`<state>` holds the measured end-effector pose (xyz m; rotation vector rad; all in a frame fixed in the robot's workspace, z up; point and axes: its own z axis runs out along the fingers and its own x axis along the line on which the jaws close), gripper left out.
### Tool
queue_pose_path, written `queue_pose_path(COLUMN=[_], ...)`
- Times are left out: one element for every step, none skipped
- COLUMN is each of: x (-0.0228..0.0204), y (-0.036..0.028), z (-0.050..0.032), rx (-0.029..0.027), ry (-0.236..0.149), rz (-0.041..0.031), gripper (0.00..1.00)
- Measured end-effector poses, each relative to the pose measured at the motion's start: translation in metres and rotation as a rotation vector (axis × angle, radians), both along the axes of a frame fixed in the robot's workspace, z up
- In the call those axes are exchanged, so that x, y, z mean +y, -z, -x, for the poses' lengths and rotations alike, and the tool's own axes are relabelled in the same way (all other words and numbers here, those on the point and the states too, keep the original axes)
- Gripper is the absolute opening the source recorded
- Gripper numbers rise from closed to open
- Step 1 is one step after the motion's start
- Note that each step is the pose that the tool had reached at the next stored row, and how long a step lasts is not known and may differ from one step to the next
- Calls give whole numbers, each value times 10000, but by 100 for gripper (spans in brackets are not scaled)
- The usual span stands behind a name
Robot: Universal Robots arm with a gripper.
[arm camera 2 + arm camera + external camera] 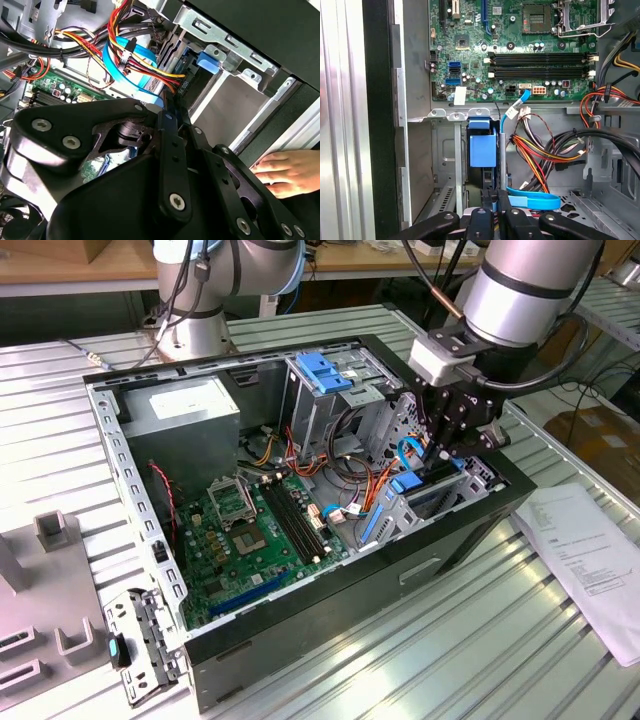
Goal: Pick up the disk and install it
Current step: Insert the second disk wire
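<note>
**Hand down at the disk slot**

While hanging over the open computer case point(330, 612), reaches down with the hand point(447, 452) into the slot at the right of the exterior view. Holds the fingers close together, with just a thin gap, right at the top edge of the disk point(432, 495). Cannot tell if squeezing the disk or only touching it.

Stands the disk on its edge in the grey metal slot, blue rail at the side, near the front corner of the case. In the first wrist view, shows the hand point(496, 196) low in the middle of the frame, with the blue end of the disk point(483, 147) just above it and a flat blue cable point(535, 201) curling beside it.

Farther up that frame, spreads out the green board point(520, 55). In the exterior view, leaves a sheet of paper point(590, 550) on the tabletop point(450, 665) at the far right.
</note>
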<state>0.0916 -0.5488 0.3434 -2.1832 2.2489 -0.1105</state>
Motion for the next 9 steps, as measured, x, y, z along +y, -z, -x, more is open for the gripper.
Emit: queue_pose_path(x=[-3,-6,-9,-10,-11,-12,-12,-12,-12], y=[2,3,4,4,4,2,-3,-7,-23], z=[0,0,0,0,0,0,0,0,0], rx=[0,0,0,0,0,0,-1,-1,0], ry=[1,0,0,1,0,0,0,0,0], rz=[-1,-2,-2,-2,-4,-6,-11,-13,-5], gripper=[16,16,16,16,16,16,16,16,16])
